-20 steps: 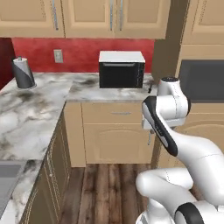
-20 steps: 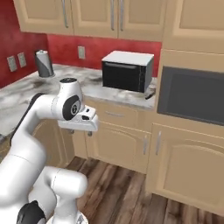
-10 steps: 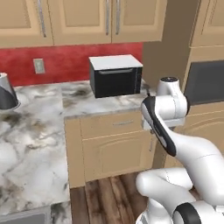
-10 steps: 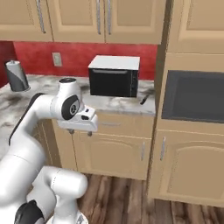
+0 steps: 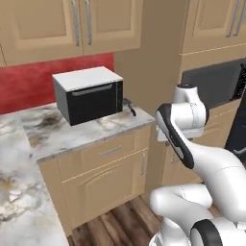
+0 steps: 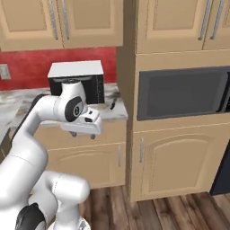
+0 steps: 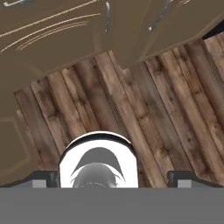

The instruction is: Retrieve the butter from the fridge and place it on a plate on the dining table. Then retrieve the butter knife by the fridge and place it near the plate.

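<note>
My gripper (image 6: pixel 83 134) hangs open and empty in front of the counter drawers, fingers pointing down at the floor. In the hand view its fingertips (image 7: pixel 43 178) stand wide apart over wooden floorboards. A thin dark butter knife (image 5: pixel 129 106) lies on the marble counter just right of the microwave (image 5: pixel 89 93); it is also seen as the knife (image 6: pixel 112 104) beyond and to the right of the hand. A black strip of the fridge (image 6: pixel 223 174) shows at the far right edge, with the same fridge (image 5: pixel 239 130) behind my arm. The butter, plate and dining table are out of view.
A dark built-in wall oven (image 6: pixel 183 92) sits in a tall tan cabinet between the counter and the fridge. Tan upper cabinets (image 5: pixel 72 26) hang over a red backsplash. The marble counter (image 5: pixel 29 158) wraps round on the left. Wooden floor (image 6: pixel 179 211) lies open ahead.
The whole scene has slid left in both base views, so the base has turned to the right. The arm holds the same pose and the gripper stays open.
</note>
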You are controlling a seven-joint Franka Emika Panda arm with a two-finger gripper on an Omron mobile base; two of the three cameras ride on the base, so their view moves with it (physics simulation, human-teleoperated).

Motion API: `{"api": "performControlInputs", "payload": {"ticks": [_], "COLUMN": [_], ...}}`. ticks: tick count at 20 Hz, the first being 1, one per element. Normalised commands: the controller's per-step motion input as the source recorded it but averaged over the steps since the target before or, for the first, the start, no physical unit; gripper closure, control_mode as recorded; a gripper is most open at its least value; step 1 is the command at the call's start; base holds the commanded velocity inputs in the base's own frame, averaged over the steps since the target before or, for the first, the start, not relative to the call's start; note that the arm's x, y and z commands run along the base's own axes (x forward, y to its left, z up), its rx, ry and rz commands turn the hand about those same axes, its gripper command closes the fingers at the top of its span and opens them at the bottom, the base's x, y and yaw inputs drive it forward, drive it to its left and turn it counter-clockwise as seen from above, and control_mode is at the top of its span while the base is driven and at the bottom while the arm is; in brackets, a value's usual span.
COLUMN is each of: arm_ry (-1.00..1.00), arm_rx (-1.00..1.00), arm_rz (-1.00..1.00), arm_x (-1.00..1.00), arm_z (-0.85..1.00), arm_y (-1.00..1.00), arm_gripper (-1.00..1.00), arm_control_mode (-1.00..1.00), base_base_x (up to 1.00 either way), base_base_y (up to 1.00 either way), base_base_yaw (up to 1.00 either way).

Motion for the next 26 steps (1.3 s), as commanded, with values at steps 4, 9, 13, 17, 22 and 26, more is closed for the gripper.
{"api": "performControlInputs", "payload": {"ticks": [4, 9, 13, 17, 22, 26], "arm_ry": [0.0, 0.0, 0.0, 0.0, 0.0, 0.0], "arm_rx": [0.0, 0.0, 0.0, 0.0, 0.0, 0.0], "arm_rz": [0.0, 0.0, 0.0, 0.0, 0.0, 0.0], "arm_x": [0.0, 0.0, 0.0, 0.0, 0.0, 0.0], "arm_z": [0.0, 0.0, 0.0, 0.0, 0.0, 0.0], "arm_y": [0.0, 0.0, 0.0, 0.0, 0.0, 0.0], "arm_gripper": [-1.0, -1.0, -1.0, -1.0, -1.0, -1.0], "arm_control_mode": [1.0, 1.0, 1.0, 1.0, 1.0, 1.0], "base_base_x": [0.4, 0.43, 0.48, 0.48, 0.51, 0.56], "base_base_y": [0.32, 0.58, 0.78, 0.35, 0.18, 0.27], "base_base_yaw": [-0.34, -0.25, -0.12, -0.04, 0.0, 0.0]}}
